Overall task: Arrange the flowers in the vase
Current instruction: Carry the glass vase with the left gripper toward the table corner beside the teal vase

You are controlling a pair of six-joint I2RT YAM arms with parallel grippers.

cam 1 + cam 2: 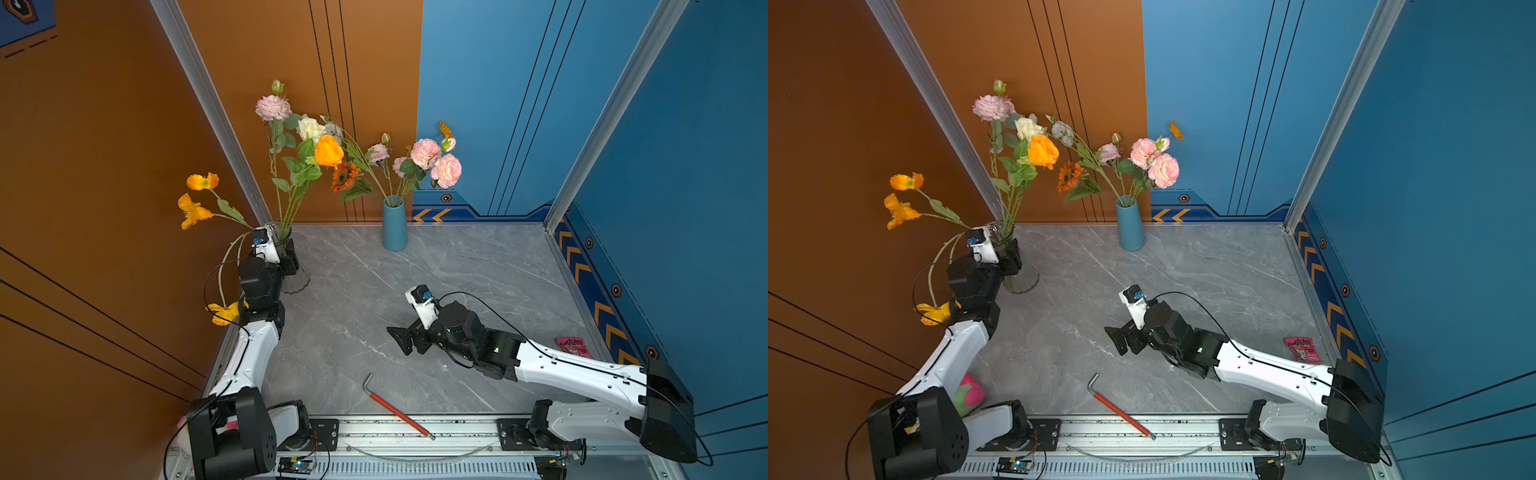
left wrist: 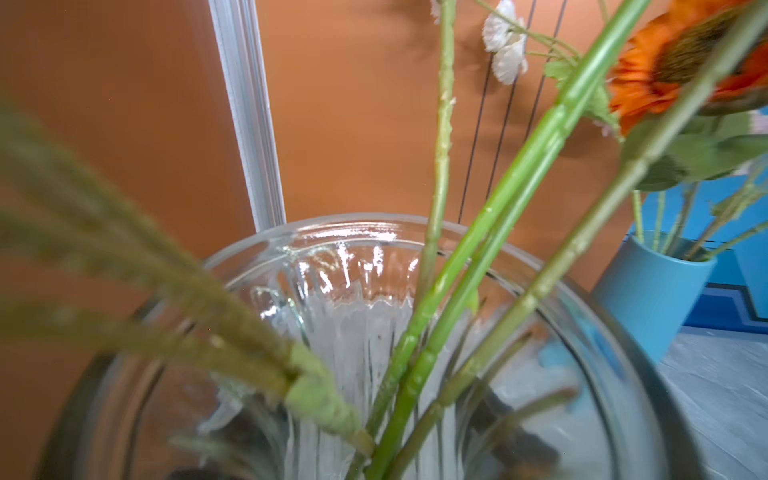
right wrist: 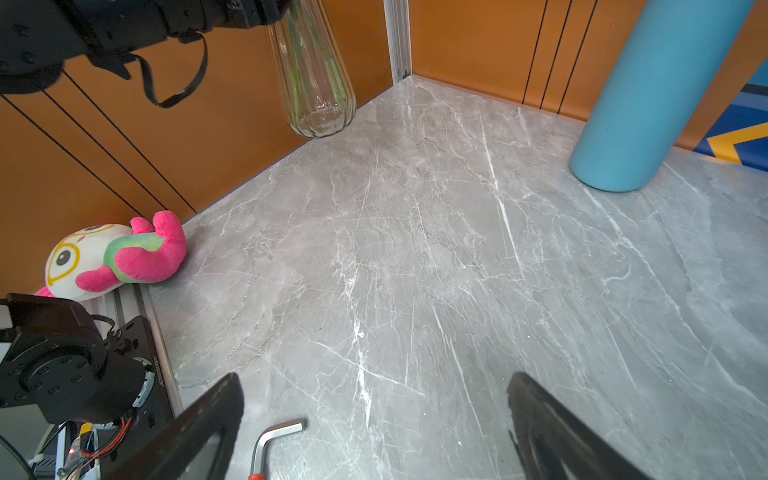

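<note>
A ribbed glass vase point(image 1: 297, 278) point(image 3: 316, 83) is held up over the table's left edge and holds flowers: pink, cream and orange blooms point(image 1: 328, 151). Orange poppies point(image 1: 201, 181) on fuzzy stems point(image 2: 199, 299) lean out over my left arm, their joined end inside the rim point(image 2: 345, 226). My left gripper point(image 1: 286, 253) point(image 1: 1011, 257) clasps the vase's neck; its dark fingers point(image 2: 519, 440) show blurred through the glass. A blue vase point(image 1: 394, 224) point(image 3: 648, 104) at the back carries pink roses point(image 1: 426, 153). My right gripper point(image 1: 403, 338) point(image 3: 374, 399) hangs open and empty over mid-table.
A red-handled hex key point(image 1: 395, 409) point(image 3: 270, 440) lies near the front rail, just under my right gripper. A pink and white plush toy point(image 3: 116, 257) point(image 1: 969, 395) sits by my left arm's base. A pink packet point(image 1: 575, 347) lies at the right wall.
</note>
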